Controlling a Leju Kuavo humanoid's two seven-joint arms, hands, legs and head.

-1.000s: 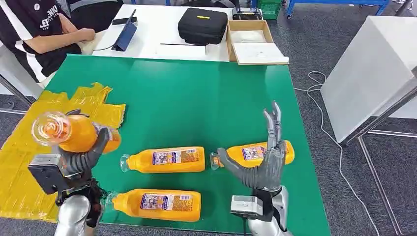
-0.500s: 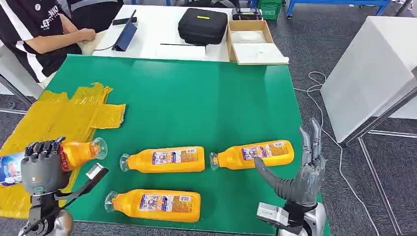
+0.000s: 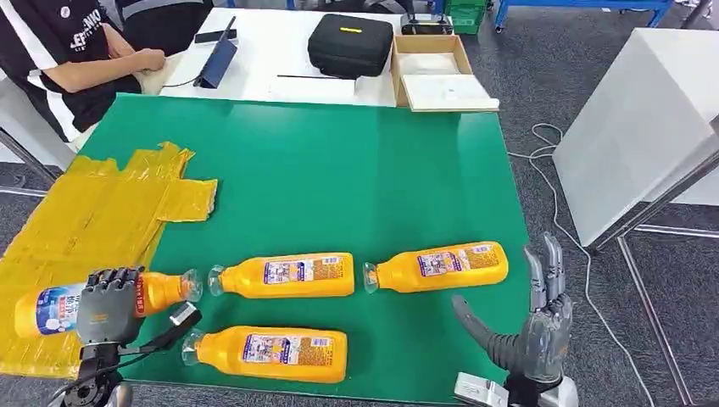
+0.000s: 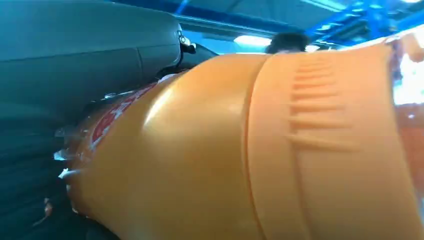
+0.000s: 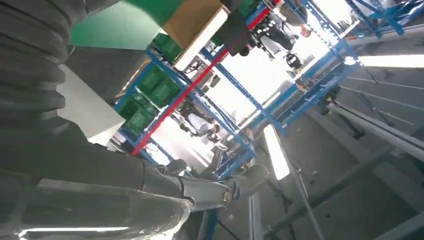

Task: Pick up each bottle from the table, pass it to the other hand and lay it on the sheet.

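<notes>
Head view: green-topped table (image 3: 339, 170), long edge toward the robot. Crumpled yellow plastic sheet (image 3: 85, 220) draped over the table's left edge and near-left corner. Left hand (image 3: 108, 303), dark fingers wrapped round an orange plastic bottle with a blue-and-white label (image 3: 59, 307), held on its side low over the sheet's near part, neck toward the table's middle; whether the bottle touches the sheet cannot be told. Three like orange bottles lying on the green top near the front edge: one centre (image 3: 284, 275), one to its right (image 3: 437, 265), one nearest the front edge (image 3: 267, 353), all with necks pointing left. Right hand (image 3: 530, 326) at the near-right corner, fingers spread and upright, thumb out, holding nothing. Person in a black-and-white shirt (image 3: 59, 51) seated at the far-left corner. Left wrist view: orange bottle body (image 4: 250, 150) pressed against the grey hand (image 4: 75, 75). Right wrist view: grey ribbed hand cover (image 5: 45, 100), thumb (image 5: 220, 190) extended, nothing in it.
</notes>
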